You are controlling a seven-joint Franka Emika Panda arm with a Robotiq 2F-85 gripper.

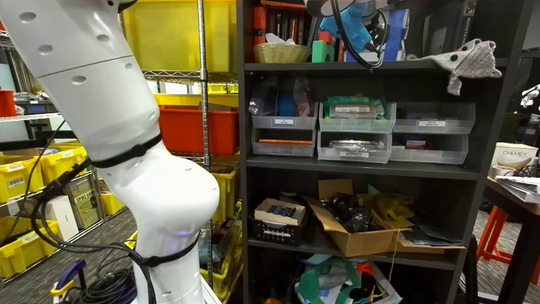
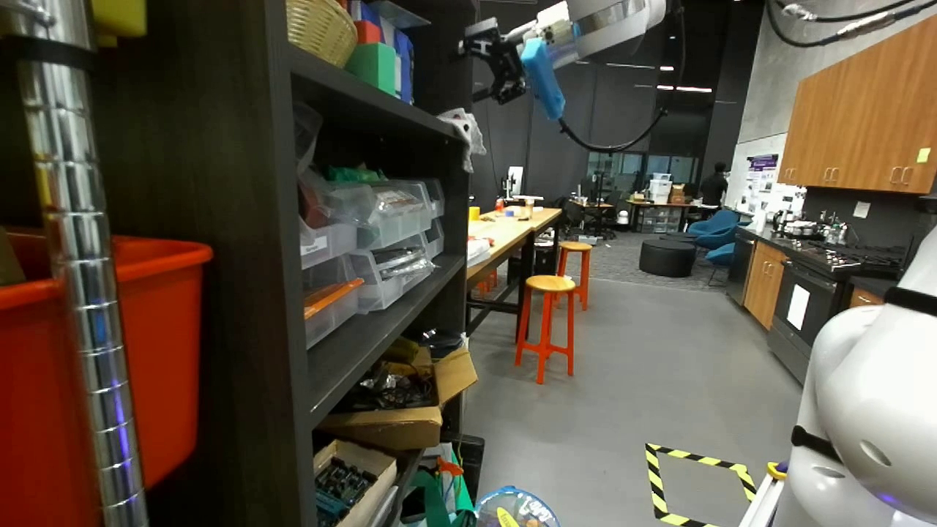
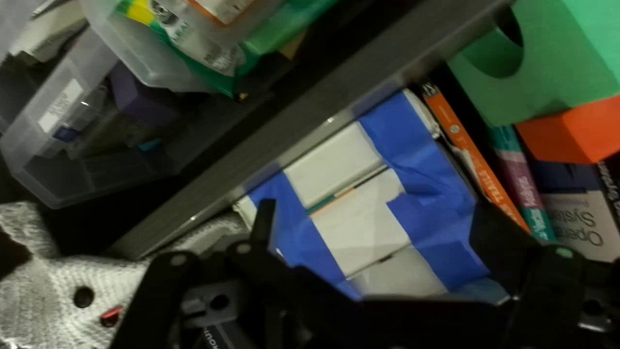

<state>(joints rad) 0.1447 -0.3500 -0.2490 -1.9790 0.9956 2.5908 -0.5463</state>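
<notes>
My gripper (image 3: 378, 218) stands open with nothing between its fingers in the wrist view. Behind the gap shows a white stack banded with blue tape (image 3: 361, 218), standing on the upper shelf; the fingers hide its lower corners. In an exterior view the gripper (image 2: 477, 69) hangs in front of the top shelf, at about the height of its contents. A grey knitted animal (image 3: 82, 271) drapes over the shelf edge beside the left finger. Beyond the right finger are an orange book spine (image 3: 472, 150), a green block (image 3: 547, 72) and an orange-red block (image 3: 571, 131).
The dark shelf board (image 1: 363, 66) runs under these things. Below it stand clear plastic bins (image 1: 356, 145), and lower down an open cardboard box (image 1: 358, 240). A wicker basket (image 1: 282, 52) sits at the top shelf's end. Metal racks with yellow bins (image 1: 179, 36) stand to the left of the bookcase.
</notes>
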